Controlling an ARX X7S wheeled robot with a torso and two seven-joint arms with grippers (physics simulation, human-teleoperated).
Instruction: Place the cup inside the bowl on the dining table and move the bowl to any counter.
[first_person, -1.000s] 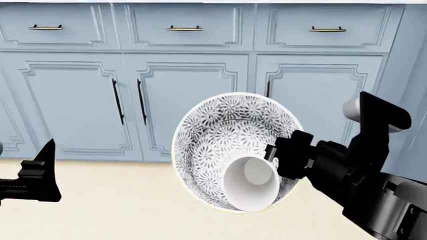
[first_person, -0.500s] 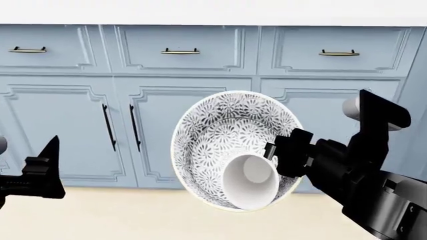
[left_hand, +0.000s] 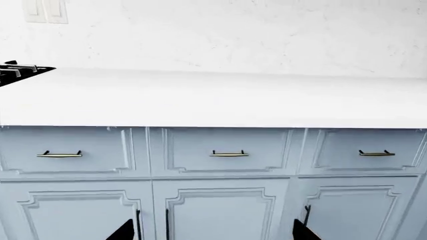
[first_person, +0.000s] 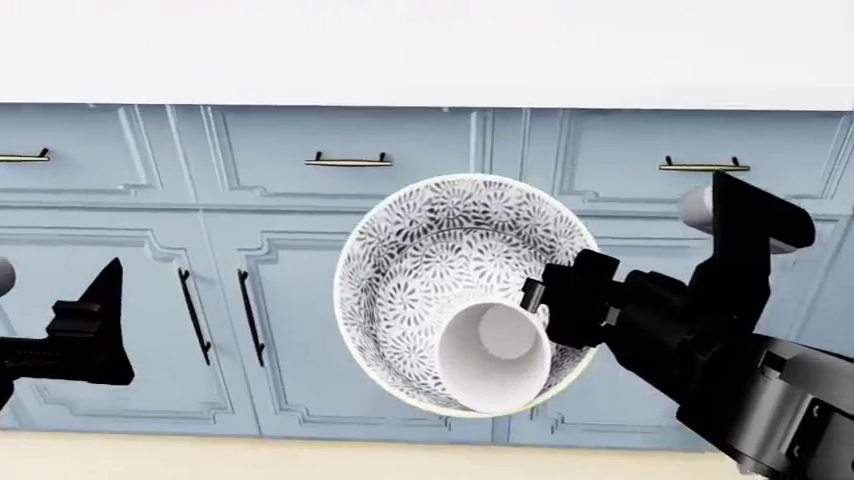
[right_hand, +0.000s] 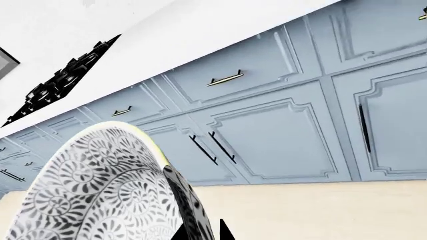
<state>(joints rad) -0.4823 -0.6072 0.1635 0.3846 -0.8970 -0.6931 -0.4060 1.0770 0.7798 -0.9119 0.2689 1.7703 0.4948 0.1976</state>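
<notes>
The black-and-white floral bowl (first_person: 427, 250) hangs in the air, tilted on edge with its opening facing the head camera. The white cup (first_person: 491, 355) lies inside it at the low side. My right gripper (first_person: 561, 300) is shut on the bowl's right rim; in the right wrist view the bowl (right_hand: 100, 185) has its wall pinched by the gripper (right_hand: 202, 231). My left gripper (first_person: 94, 330) is low at the left, open and empty, its tips wide apart in the left wrist view (left_hand: 213, 232). The white counter (first_person: 427, 50) lies ahead, above the bowl. The dining table is out of view.
Pale blue cabinets (first_person: 334, 160) with brass drawer handles stand under the counter (left_hand: 213, 100). A black stove (left_hand: 17, 72) sits at the counter's left end, also seen as the stove (right_hand: 67, 75). A speckled white back wall (left_hand: 267, 35) rises behind. Beige floor (right_hand: 320, 210) lies below.
The cabinets have slid down in the head view and the white counter top has come into sight. The bowl with the cup stays held in my right gripper.
</notes>
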